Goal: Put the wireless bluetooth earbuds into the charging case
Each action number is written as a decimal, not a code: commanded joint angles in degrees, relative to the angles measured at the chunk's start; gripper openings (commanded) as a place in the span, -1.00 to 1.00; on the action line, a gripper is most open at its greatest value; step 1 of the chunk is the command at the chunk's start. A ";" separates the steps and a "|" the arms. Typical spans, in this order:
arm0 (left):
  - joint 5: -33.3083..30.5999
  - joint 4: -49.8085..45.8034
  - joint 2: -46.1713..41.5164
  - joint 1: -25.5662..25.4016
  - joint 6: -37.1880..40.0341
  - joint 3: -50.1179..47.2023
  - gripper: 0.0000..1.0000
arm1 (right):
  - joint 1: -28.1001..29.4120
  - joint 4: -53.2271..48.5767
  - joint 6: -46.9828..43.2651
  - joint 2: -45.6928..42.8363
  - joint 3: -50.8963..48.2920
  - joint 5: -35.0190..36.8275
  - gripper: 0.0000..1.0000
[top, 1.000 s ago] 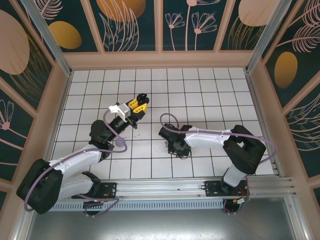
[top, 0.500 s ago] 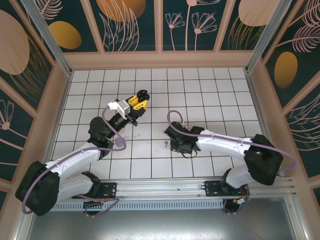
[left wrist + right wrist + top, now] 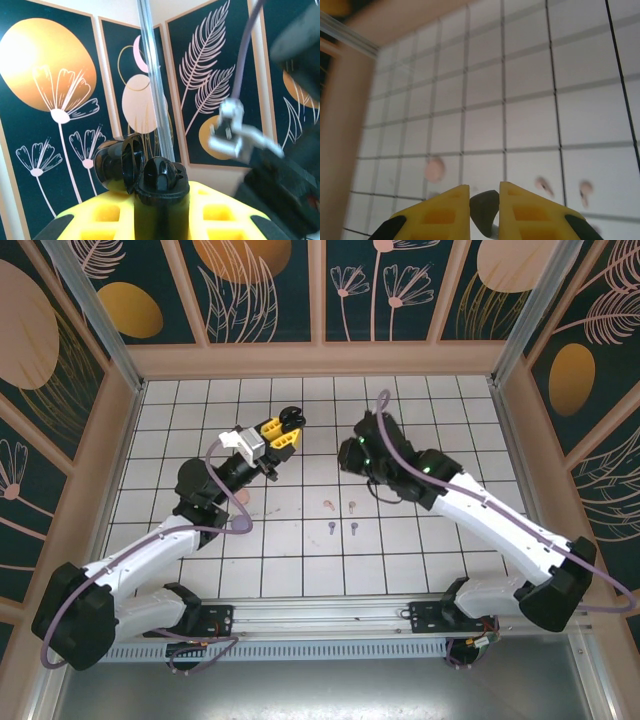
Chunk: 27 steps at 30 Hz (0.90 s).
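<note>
Arms rise from the near rail and angle in toward each other over the white tiled table (image 3: 430, 540). The left arm bends at its elbow above the left side of the table, and its wrist tips up and to the right. The left gripper (image 3: 283, 432) is clamped tight on the black charging case (image 3: 161, 187), which it holds upright between its yellow fingers (image 3: 100, 217). The case's lid (image 3: 119, 165) is swung open to the left. The right arm folds back at its elbow by the right wall and sends a long forearm diagonally up and left. The right gripper (image 3: 484, 200) is at the same depth as the case, near it but clearly apart. Its jaws are drawn narrow on a small dark rounded piece, apparently a black earbud (image 3: 483, 209), pinched at the fingertips. On the tiles nearer the rail, between the two arms, lie two pale pink earbuds (image 3: 328, 505) side by side. Two lilac earbuds (image 3: 331, 527) lie just in front of them. A rounder pink piece (image 3: 243, 496) lies under the left forearm, too small to make out.
</note>
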 commanded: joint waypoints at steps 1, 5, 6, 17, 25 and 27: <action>2.43 -1.03 1.10 -0.30 2.75 1.98 -1.00 | -1.18 -1.38 -6.72 1.52 8.47 1.25 -0.66; 3.24 -1.67 2.60 -0.30 3.45 2.64 -1.00 | -1.65 -2.32 -9.75 4.07 16.91 1.31 -0.66; 3.42 -1.58 3.01 -0.28 3.44 2.60 -1.00 | -1.65 -2.32 -10.20 4.63 18.36 1.15 -0.66; 4.15 0.00 5.98 -0.28 2.43 3.45 -1.00 | -1.56 1.19 -10.80 7.34 21.91 -4.21 -0.66; 3.86 1.70 7.07 -0.30 0.83 3.73 -1.00 | 0.33 5.40 -11.22 6.64 18.19 -5.42 -0.65; 3.73 2.43 7.24 -0.24 0.23 3.74 -1.00 | 1.18 7.97 -11.71 5.76 15.95 -5.26 -0.65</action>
